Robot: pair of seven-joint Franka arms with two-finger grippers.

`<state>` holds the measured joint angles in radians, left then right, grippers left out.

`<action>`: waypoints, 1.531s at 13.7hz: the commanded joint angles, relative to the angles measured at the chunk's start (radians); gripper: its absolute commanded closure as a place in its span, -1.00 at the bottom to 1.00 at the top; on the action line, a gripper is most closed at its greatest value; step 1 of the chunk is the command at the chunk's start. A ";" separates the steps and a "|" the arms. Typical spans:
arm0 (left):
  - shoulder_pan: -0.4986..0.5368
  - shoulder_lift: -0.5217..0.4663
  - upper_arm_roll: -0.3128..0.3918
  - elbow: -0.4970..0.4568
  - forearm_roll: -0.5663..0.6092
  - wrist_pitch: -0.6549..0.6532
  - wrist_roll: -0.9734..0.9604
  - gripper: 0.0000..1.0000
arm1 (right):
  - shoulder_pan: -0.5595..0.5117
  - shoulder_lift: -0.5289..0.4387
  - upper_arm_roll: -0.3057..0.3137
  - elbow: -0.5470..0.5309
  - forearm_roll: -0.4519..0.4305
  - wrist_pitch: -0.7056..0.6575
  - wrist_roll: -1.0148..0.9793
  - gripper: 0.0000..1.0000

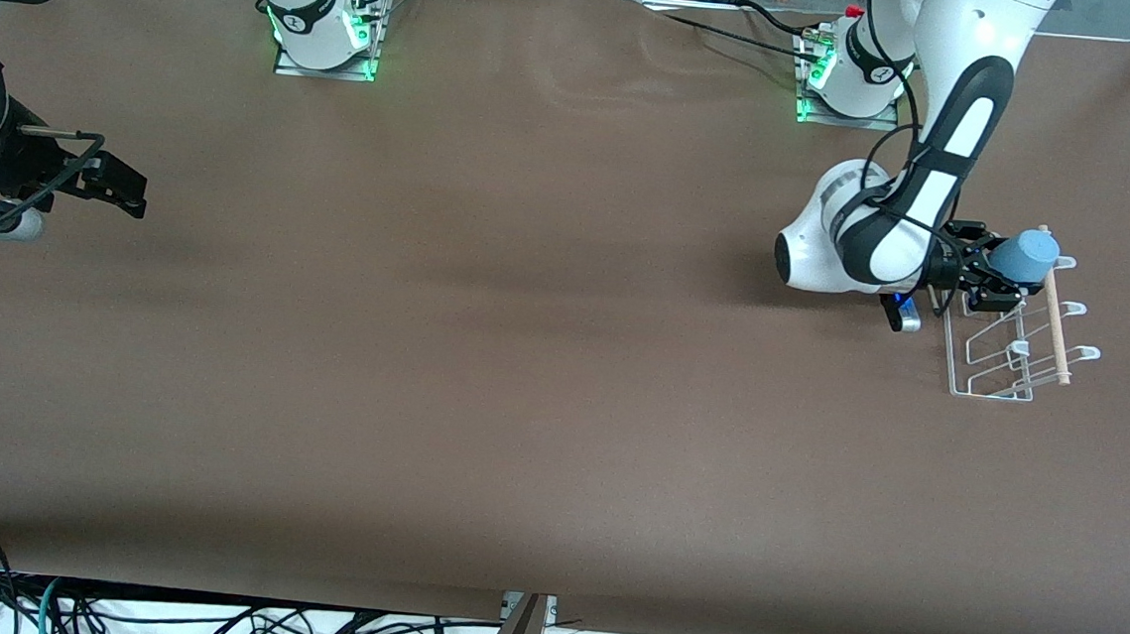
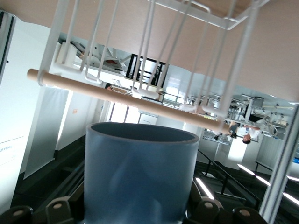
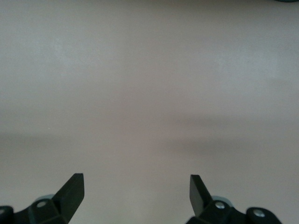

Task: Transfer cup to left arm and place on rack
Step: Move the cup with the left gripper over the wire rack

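1. Right gripper (image 1: 131,192) hangs over the bare table (image 1: 483,351) at the right arm's end, jaws spread wide and empty; I take it this arm is waiting, parked well apart from the rack so it cannot get in the way.

2. Left gripper (image 1: 985,277) is clenched on the cup (image 1: 1025,256), holding it upside down over the rack's (image 1: 1010,348) end that lies farther from the front camera. Its mouth points toward the dowel (image 1: 1057,317). The upside-down hold looks chosen so the cup can be slid or hooked onto the rack rather than dropped upright (a judgement, not something seen).

3. Handover seems done; only the placing on the rack is left. The cup is not yet resting on the wires so far as I can tell.

4. Front view gives the layout: both arms, the rack toward the left arm's end, the two grippers far apart. It cannot show how close the cup's rim is to the dowel.

5. Left wrist view fills that in: the cup (image 2: 140,172) sits between the fingers, its rim near the dowel (image 2: 126,95) with a gap showing, and wire loops (image 2: 154,51) close around.

6. Right wrist view shows only open fingertips (image 3: 70,191) over plain tabletop (no cup, no rack).
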<state>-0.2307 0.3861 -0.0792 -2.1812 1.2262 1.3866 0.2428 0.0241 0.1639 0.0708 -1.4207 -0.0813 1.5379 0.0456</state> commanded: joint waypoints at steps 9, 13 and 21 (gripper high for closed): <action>0.126 -0.044 -0.008 -0.091 0.110 0.161 -0.042 0.71 | -0.007 -0.006 0.006 -0.012 -0.014 0.007 -0.026 -1.00; 0.120 -0.038 -0.010 -0.100 0.110 0.160 -0.086 -0.39 | -0.006 -0.004 0.006 -0.012 -0.014 0.008 -0.024 -1.00; 0.111 -0.041 -0.011 -0.055 0.102 0.152 -0.077 -1.00 | -0.006 -0.004 0.006 -0.012 -0.014 0.008 -0.023 -1.00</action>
<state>-0.1186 0.3708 -0.0872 -2.2466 1.3041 1.5350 0.1611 0.0237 0.1681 0.0703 -1.4267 -0.0818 1.5411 0.0335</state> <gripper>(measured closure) 0.000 0.000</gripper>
